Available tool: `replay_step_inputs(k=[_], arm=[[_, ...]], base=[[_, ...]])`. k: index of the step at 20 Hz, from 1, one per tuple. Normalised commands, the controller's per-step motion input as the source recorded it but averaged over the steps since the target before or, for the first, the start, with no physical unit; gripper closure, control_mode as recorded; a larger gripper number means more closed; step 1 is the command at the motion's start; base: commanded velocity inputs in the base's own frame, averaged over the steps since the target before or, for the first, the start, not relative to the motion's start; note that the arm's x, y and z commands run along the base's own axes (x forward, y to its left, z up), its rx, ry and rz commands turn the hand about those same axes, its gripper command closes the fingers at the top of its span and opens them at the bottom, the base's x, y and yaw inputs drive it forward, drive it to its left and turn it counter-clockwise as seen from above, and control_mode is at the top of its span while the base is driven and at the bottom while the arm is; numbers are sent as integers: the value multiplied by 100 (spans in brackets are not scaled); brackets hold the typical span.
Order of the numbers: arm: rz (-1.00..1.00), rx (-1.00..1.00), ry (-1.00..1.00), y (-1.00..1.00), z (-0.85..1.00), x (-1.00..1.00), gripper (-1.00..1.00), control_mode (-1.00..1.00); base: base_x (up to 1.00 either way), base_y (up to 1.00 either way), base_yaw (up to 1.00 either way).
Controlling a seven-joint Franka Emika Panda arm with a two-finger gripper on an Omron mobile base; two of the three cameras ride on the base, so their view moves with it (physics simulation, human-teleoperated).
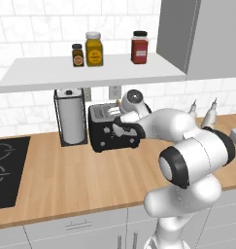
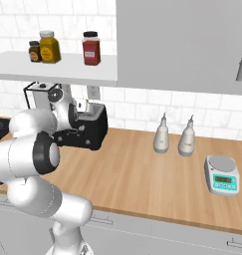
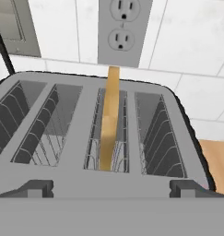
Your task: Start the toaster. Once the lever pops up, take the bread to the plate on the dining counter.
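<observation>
Gripper (image 1: 120,127) open, empty, poised over toaster (image 1: 112,127) top; bread (image 3: 109,120) stands proud in third slot from left in hand view, so lower straight, straddle the slice evenly, close gently, lift vertically.

The arm (image 1: 187,155) was glossy white, built of fat rounded segments, with a dark band ringing the big joint at about 3 o'clock in the left base view. In the right base view a like black ring sat at 9 o'clock. The hand (image 1: 130,127) was white with a black block at its end.
</observation>
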Motion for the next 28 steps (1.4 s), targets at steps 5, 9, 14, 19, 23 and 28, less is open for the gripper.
replay_step_inputs(k=[5,9,14,19,23,28], arm=[[0,0,0,5,-10,34,-100,-100],[-1,0,0,1,-14,36,-100,-100],[-1,0,0,0,-14,32,-100,-100],[-1,0,-1,0,-9,28,-100,-100],[-1,0,-1,0,-8,24,-100,-100],[-3,0,0,0,-19,25,100,-100]], base=[[0,0,0],[0,0,0],[0,0,0],[0,0,0],[0,0,0],[0,0,0]])
